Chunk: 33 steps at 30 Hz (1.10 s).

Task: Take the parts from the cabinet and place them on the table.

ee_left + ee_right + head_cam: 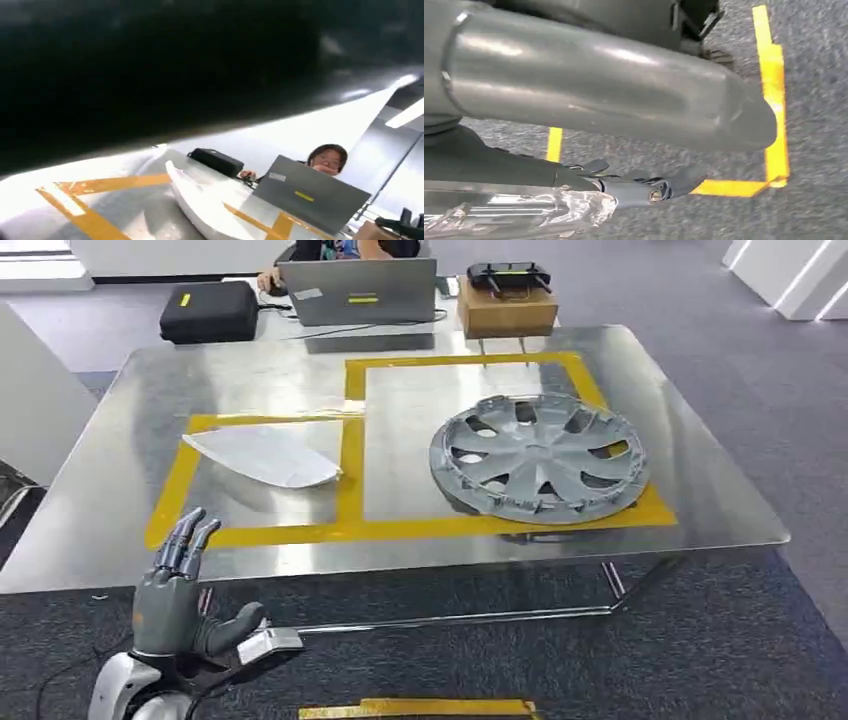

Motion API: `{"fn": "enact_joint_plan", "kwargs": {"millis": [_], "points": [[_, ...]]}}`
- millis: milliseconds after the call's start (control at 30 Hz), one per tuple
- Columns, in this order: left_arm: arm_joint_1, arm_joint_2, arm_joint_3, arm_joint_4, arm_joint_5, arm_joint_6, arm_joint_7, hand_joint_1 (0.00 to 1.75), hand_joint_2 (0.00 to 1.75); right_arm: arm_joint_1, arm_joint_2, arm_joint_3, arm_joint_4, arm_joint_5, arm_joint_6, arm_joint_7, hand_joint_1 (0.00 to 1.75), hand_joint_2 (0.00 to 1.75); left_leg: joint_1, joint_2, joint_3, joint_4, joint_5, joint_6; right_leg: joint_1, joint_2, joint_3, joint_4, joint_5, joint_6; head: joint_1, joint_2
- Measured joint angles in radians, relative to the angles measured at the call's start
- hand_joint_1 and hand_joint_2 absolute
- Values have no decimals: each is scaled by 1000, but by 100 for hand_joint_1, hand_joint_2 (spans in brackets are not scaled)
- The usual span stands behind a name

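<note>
Fingers apart and holding nothing, the left hand (178,590) hovers at the table's (700,490) near edge, the right hand (644,187) hangs over the floor with its grasp impossible to tell, while the white part (265,455) and the hubcap (538,455) already lie inside the taped boxes, so the placing looks largely done.
</note>
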Motion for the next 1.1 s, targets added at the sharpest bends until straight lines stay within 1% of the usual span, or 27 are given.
{"fn": "enact_joint_plan", "kwargs": {"millis": [33, 100, 133, 167, 233, 267, 300, 333, 367, 467, 500, 533, 567, 600, 633, 667, 700, 733, 767, 800, 867, 900, 967, 1000, 1033, 1067, 1100], "points": [[7, -2, 11, 0, 14, 0, -9, 0, 0, -1, 0, -1, 0, 1, 0, 3, 0, 0, 0, -7, -16, 27, -51, -6, 1, 0, -14, 0, 10, -12, -4, 0], [14, -7, 41, 1, 46, -1, -28, 0, 0, -1, 0, -3, -1, 4, -1, 7, 0, 0, 2, -10, -51, 156, -177, -14, 3, 0, -45, 1, 33, -19, -11, 0], [16, -10, 58, 3, 60, -2, -41, 0, 0, 1, 0, -4, -1, 4, -1, 8, 0, 0, 2, -11, -65, 235, -222, -16, 4, 0, -59, 2, 47, -19, -13, 0], [19, -13, 74, 5, 69, -4, -52, 0, 0, 1, 0, -5, -1, 5, -1, 9, 0, 0, 3, -11, -68, 287, -230, -17, 6, 1, -70, 4, 60, -19, -13, 0], [21, -17, 94, 9, 74, -7, -61, 0, 0, 1, 0, -6, -1, 6, -1, 10, 0, 0, 3, -12, -24, 275, -166, -15, 7, 2, -105, 12, 82, -15, -13, 0], [21, -19, 99, 10, 75, -7, -63, 0, 0, 1, 0, -6, -1, 6, -1, 10, 0, 0, 3, -12, 28, 214, -129, -12, 7, 2, -121, 18, 89, -11, -13, 0], [21, -20, 103, 10, 76, -7, -65, 0, 0, 0, 0, -6, -1, 7, -1, 10, 0, 0, 2, -13, 92, 129, -112, -6, 7, 3, -134, 24, 95, -8, -13, 0], [20, -24, 110, 10, 79, -11, -66, 0, 0, -1, 0, -7, -1, 7, -1, 10, 0, 0, 2, -18, 164, 26, -132, 1, 8, 5, -143, 30, 103, -3, -13, 0], [20, -30, 122, 12, 86, -20, -72, 0, 0, -2, 0, -7, -1, 10, -1, 11, 0, 0, -2, -19, 199, -40, -157, 6, 12, 7, -152, 34, 110, 4, -12, 0], [21, -51, 178, 42, 105, -43, -110, 0, 0, 0, 0, -7, -1, 16, -1, 12, 0, 0, -11, -18, 182, -37, -144, 26, 6, 6, -155, 28, 139, 22, -13, 0], [19, -62, 201, 58, 115, -47, -125, 0, 0, 2, 0, -8, -1, 18, 0, 12, 0, 0, -3, -13, 173, -46, -127, 35, 5, 8, -160, 30, 141, 27, -15, 0], [14, -71, 224, 76, 130, -55, -143, 0, 0, 2, 0, -8, -1, 19, 0, 11, 0, 0, -3, -7, 162, -45, -117, 43, 3, 6, -172, 50, 98, 32, -15, 0], [13, -81, 242, 89, 144, -65, -157, 0, 0, 1, 0, -9, -1, 19, 2, 10, 0, 0, -3, -6, 148, -45, -106, 52, 2, 7, -193, 102, 31, 37, -9, 0], [13, -89, 263, 104, 158, -79, -172, 0, 0, 1, 0, -11, -1, 19, 4, 8, 0, 0, -4, -6, 132, -45, -93, 53, 0, 7, -212, 181, -33, 42, -8, 0], [11, -99, 282, 119, 168, -90, -182, 0, 0, -1, 0, -12, -1, 18, 5, 6, 0, 0, -5, -5, 116, -44, -79, 53, 0, 7, -230, 263, -80, 47, -9, 0], [8, -109, 300, 135, 174, -99, -188, 0, 0, -1, 0, -13, -1, 17, 6, 2, 0, 0, -6, -4, 98, -43, -67, 53, -1, 6, -239, 322, -96, 49, -8, 0], [7, -119, 312, 150, 177, -103, -192, 0, 0, -1, 0, -14, -1, 14, 7, -1, 0, 0, -7, -3, 82, -43, -54, 51, -1, 6, -231, 347, -82, 50, -9, 0], [7, -126, 323, 162, 177, -104, -197, 0, 0, -1, 0, -14, -1, 14, 8, -3, 0, 0, -8, -2, 67, -42, -42, 50, -1, 6, -204, 333, -48, 50, -8, 0], [6, -135, 335, 176, 182, -106, -203, 0, 0, -1, 0, -15, -1, 13, 8, -5, 0, 0, -8, -2, 51, -41, -31, 47, -1, 6, -152, 277, -4, 47, -9, 0], [2, -143, 348, 190, 185, -112, -212, 0, 0, -3, 0, -16, -1, 13, 8, -6, 0, 0, -9, -2, 38, -40, -19, 44, -1, 6, -84, 188, 20, 42, -8, 0], [-2, -155, 367, 207, 200, -126, -228, 0, 0, -11, 0, -17, -2, 13, 8, -9, 0, 0, -17, -3, 25, -34, -3, 35, 4, 4, 75, -14, -13, 33, -6, 0], [-6, -159, 377, 216, 206, -129, -235, 0, 0, -14, 0, -18, -2, 13, 8, -10, 0, 0, -16, -1, 22, -32, 10, 30, 3, 5, 82, -47, -27, 27, -10, 0], [-11, -168, 398, 238, 215, -135, -242, 0, 0, -13, 1, -22, -2, 13, 9, -11, 0, 0, -11, 1, 18, -37, 31, 19, 10, 7, 55, -35, -17, 19, -11, 0], [-10, -171, 405, 245, 217, -137, -246, 0, 0, -10, 1, -23, -2, 13, 9, -11, 0, 0, -11, -1, 14, -36, 38, 12, 4, 4, 42, -41, -3, 6, -9, 0], [-10, -172, 415, 254, 225, -142, -251, 0, 0, -11, 2, -24, -2, 13, 11, -11, 0, 0, -8, -7, 2, -23, 4, 6, 2, -2, 33, -39, 8, -6, -10, 0], [-11, -174, 425, 263, 232, -146, -255, 0, 0, -11, 2, -25, -2, 13, 10, -10, 0, 0, -7, -9, -12, 18, -63, 0, 3, -1, 17, -39, 20, -15, -14, 0], [-14, -175, 436, 276, 241, -155, -261, 0, 0, -11, 2, -26, -2, 13, 11, -9, 0, 0, -4, -10, -27, 88, -134, -5, 4, -1, 1, -39, 34, -16, -23, 0]]}}
